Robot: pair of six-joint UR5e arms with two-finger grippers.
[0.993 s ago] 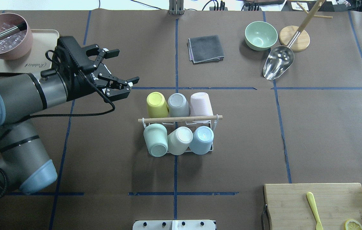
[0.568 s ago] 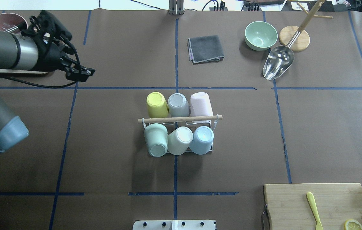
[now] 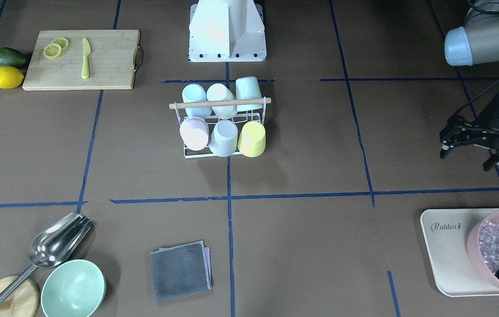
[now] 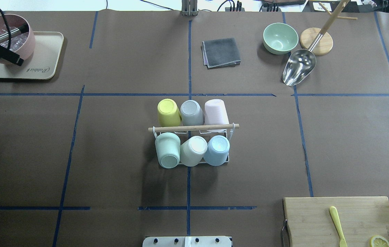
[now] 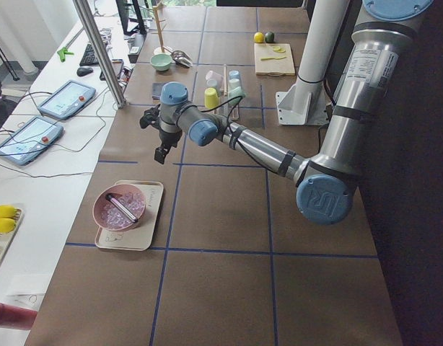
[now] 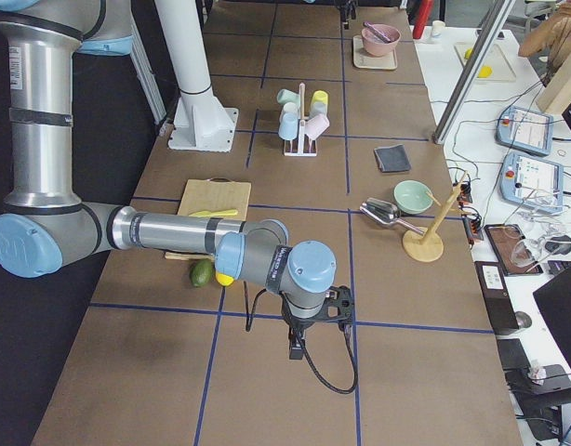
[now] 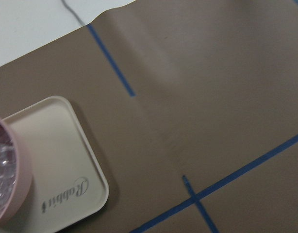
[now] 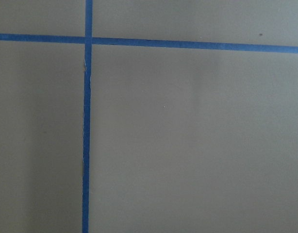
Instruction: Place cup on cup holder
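Six cups [image 4: 169, 112] sit upside down on the holder [image 4: 194, 128] at the middle of the counter [image 4: 112, 154], three on each side of its wooden handle. Every place looks taken, and I see no loose cup anywhere on the counter. By that I judge the placing step done and the task all but finished.

In the overhead view the left fingers [image 3: 445, 145] are out at 10 o'clock from the holder, well apart from it, near the tray [image 4: 43, 65]. They stand apart and hold nothing.

The right fingers [image 6: 295, 351] show only in the right side view, high over bare counter, with the holder far off at their 12 o'clock. They are wide apart.

The next move probably calls only for parking both arms wide of the holder, so nothing knocks the handle or a cup.
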